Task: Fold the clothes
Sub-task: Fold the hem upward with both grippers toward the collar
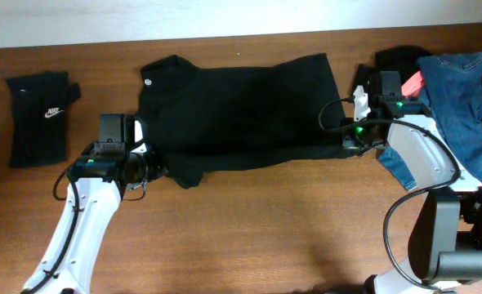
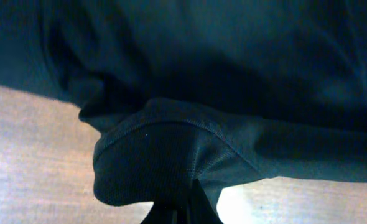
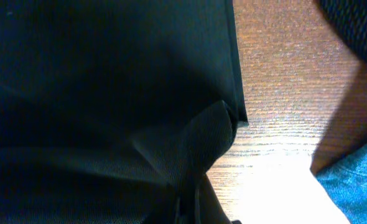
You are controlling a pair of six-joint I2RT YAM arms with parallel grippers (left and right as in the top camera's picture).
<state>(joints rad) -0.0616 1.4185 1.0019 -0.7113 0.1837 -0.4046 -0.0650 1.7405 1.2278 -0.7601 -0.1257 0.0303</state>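
Note:
A black T-shirt (image 1: 241,110) lies across the middle of the wooden table, folded lengthwise. My left gripper (image 1: 149,166) is shut on the shirt's lower left corner, seen as a bunched hem in the left wrist view (image 2: 165,162). My right gripper (image 1: 349,144) is shut on the shirt's lower right corner, where a fold of black cloth (image 3: 196,149) rises into the fingers. The fingertips of both grippers are hidden by cloth.
A folded black garment with a white logo (image 1: 41,114) lies at the far left. Blue jeans (image 1: 470,98) and a dark garment (image 1: 400,57) lie at the right, with a red object (image 1: 413,82) beside them. Bare wood runs along the front.

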